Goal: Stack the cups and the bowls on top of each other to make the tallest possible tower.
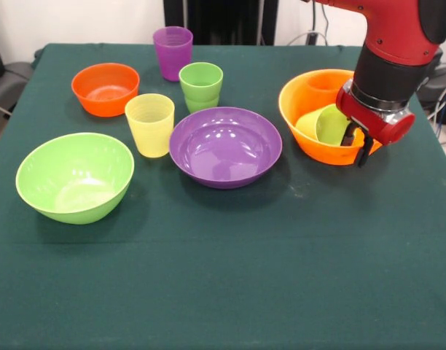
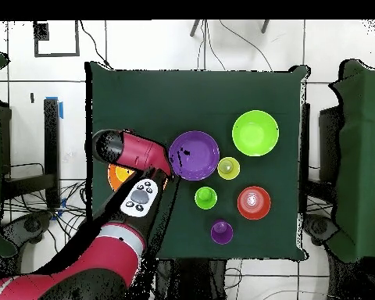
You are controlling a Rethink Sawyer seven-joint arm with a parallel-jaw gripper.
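Observation:
The large yellow-orange bowl (image 1: pixel 299 98) stands at the right, and in the overhead view (image 2: pixel 113 178) it is mostly hidden under the arm. Inside it a yellow cup (image 1: pixel 331 124) lies on its side. My gripper (image 1: pixel 358 144) hangs at the bowl's near right rim, right beside the yellow cup's mouth. Standing apart on the cloth are the purple bowl (image 1: pixel 225 146) (image 2: pixel 194 155), lime green bowl (image 1: pixel 75 176) (image 2: pixel 255 133) and small orange bowl (image 1: pixel 105 89) (image 2: pixel 254 201). Upright cups stand there too: purple (image 1: pixel 172 52) (image 2: pixel 221 231), lime green (image 1: pixel 200 86) (image 2: pixel 205 197) and pale yellow (image 1: pixel 150 124) (image 2: pixel 228 167).
A dark green cloth covers the table (image 1: pixel 230 277). The red arm (image 2: pixel 132 191) reaches over the table's left side in the overhead view. Cables and chairs lie on the floor around the table.

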